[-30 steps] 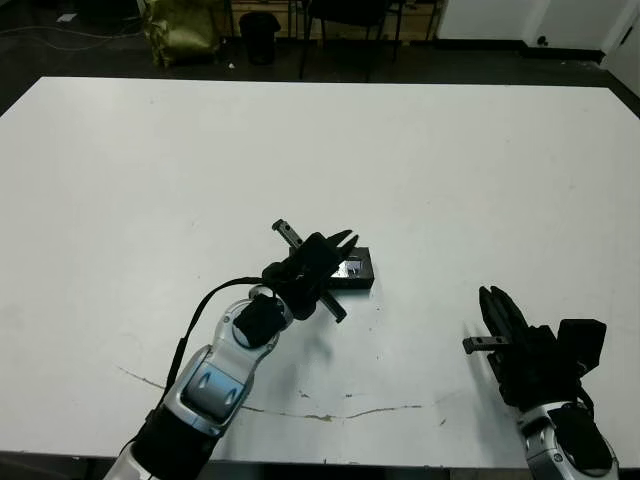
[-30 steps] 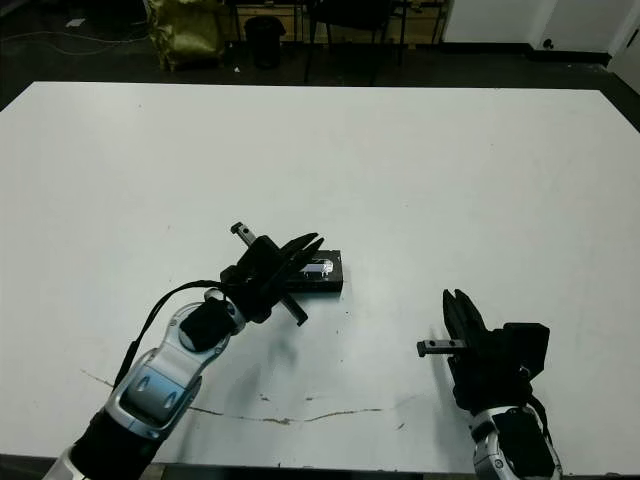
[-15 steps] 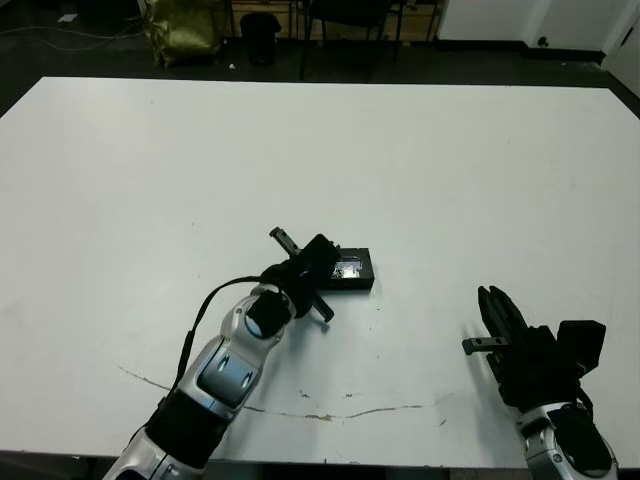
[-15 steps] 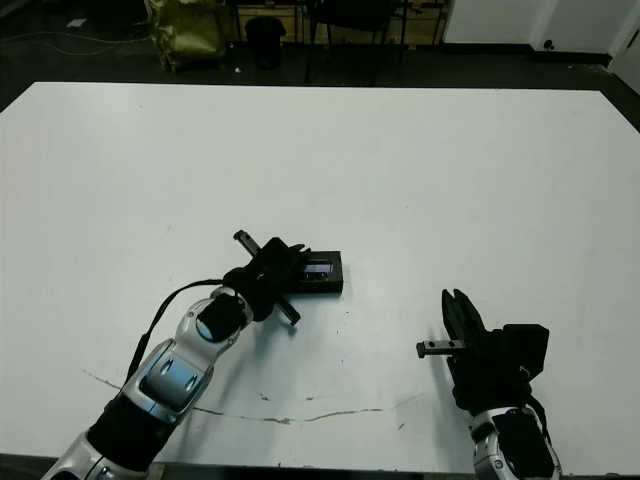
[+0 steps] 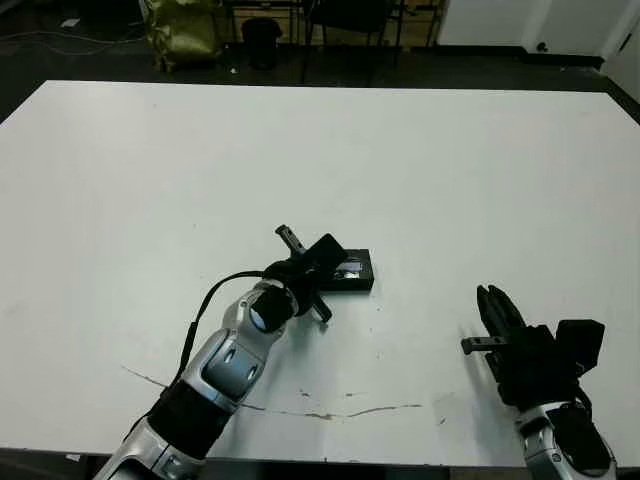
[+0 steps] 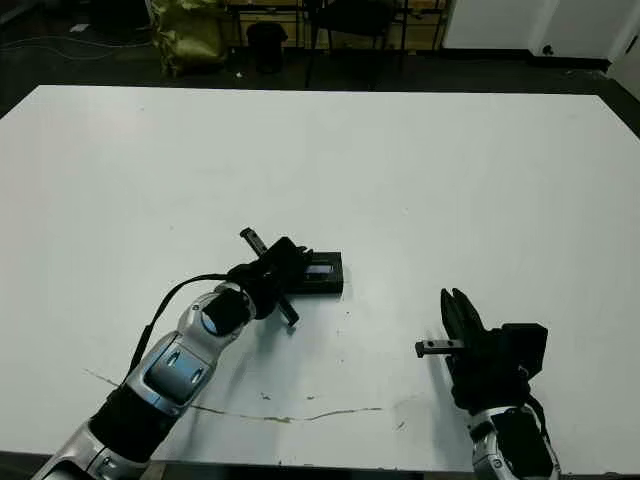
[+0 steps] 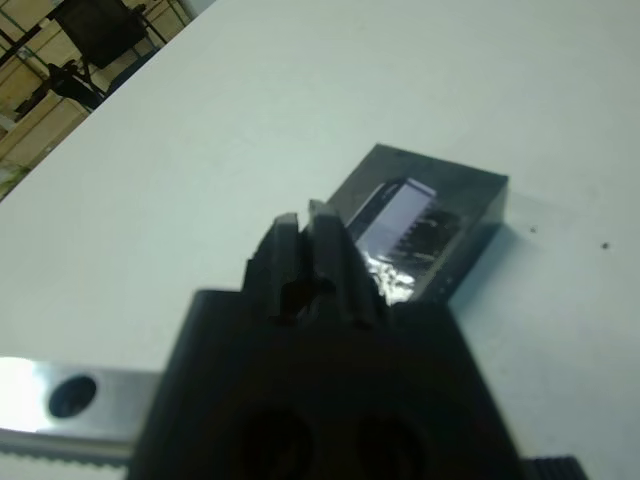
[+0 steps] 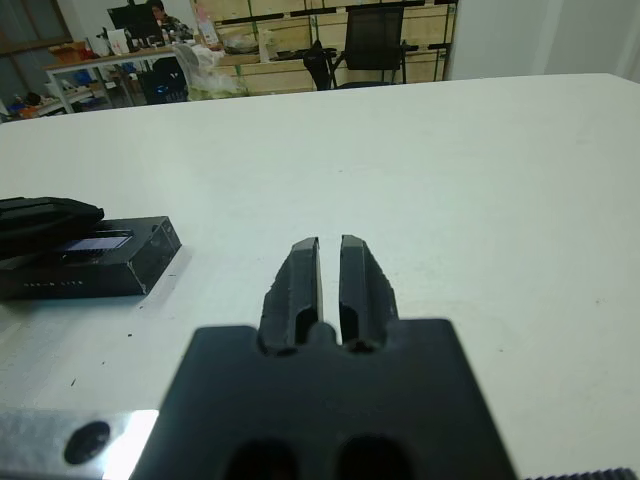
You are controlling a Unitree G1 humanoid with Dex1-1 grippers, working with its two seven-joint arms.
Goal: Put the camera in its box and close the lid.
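The box (image 5: 360,280) lies near the middle of the table with the lid (image 7: 405,205) flat on top of it, pale stripe facing up. The camera is hidden from every view. My left gripper (image 5: 331,257) is shut, and its fingertips (image 7: 300,225) rest on the lid's end nearest my left arm. My right gripper (image 5: 491,303) hovers low near the table's front right with its fingers together and nothing in them. In the right wrist view the box (image 8: 95,272) shows well off to one side of it.
A thin dark crack (image 5: 330,413) runs along the white table (image 5: 450,170) near its front edge. Beyond the far edge stand chairs (image 8: 372,40), shelves and a seated person (image 8: 160,14).
My left gripper was already shut above the box, and came down onto the lid's end. The right arm has stayed put.
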